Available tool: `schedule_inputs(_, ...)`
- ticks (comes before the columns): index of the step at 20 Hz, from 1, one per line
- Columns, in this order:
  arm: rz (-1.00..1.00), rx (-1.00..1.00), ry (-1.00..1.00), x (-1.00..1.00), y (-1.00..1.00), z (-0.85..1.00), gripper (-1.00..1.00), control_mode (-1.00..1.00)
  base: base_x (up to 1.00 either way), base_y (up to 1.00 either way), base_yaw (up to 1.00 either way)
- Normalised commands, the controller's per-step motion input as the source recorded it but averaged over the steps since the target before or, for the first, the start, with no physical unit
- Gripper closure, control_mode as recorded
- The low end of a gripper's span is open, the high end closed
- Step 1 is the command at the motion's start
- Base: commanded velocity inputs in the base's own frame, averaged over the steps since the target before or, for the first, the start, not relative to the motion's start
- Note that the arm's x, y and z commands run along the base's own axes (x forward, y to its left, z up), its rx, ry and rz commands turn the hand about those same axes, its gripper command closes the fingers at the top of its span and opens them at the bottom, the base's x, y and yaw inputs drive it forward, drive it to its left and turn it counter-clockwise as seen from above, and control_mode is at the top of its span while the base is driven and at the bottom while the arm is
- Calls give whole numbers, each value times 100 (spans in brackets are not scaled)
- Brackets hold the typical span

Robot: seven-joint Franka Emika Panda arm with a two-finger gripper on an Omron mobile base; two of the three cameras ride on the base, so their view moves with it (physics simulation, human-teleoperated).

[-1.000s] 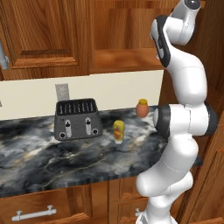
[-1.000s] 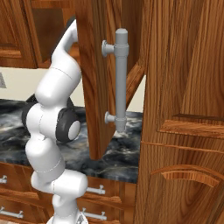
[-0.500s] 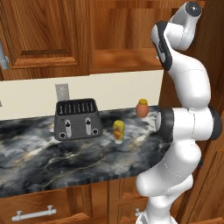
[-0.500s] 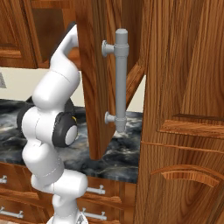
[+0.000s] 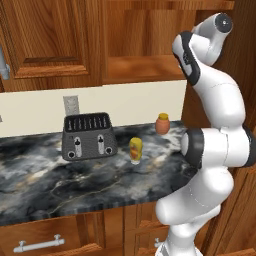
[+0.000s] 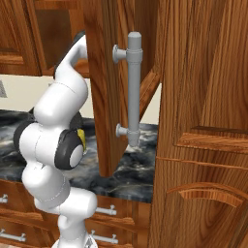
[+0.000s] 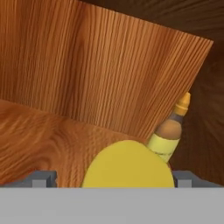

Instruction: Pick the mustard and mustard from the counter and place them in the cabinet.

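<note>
Inside the cabinet [image 7: 109, 78], one mustard [image 7: 129, 165] between wide-spread fingers [image 7: 43, 179], grip unclear.

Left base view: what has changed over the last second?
The arm shifted a little: its top joint sank and its elbow drifted right and down. Nothing was visibly taken hold of or let go. The mustard on the counter, the orange jar and the toaster stayed where they were.
</note>
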Motion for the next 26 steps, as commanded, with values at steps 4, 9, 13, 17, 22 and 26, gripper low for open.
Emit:
schedule_inputs(4, 7, -2, -8, 32, 0, -33, -100, -100, 0, 0, 0)
schedule_inputs(9, 5, -2, -7, 41, 0, -31, -100, -100, 0, 0, 0)
schedule_inputs(13, 6, -1, -7, 26, 0, -26, -100, -100, 0, 0, 0)
schedule_inputs(17, 7, 0, -9, 4, 0, -19, -100, -100, 0, 0, 0)
schedule_inputs(22, 6, -1, -10, 0, 0, -9, -100, -100, 0, 0, 0)
schedule_inputs(26, 3, -2, -13, -16, 0, 0, -100, -100, 0, 0, 0)
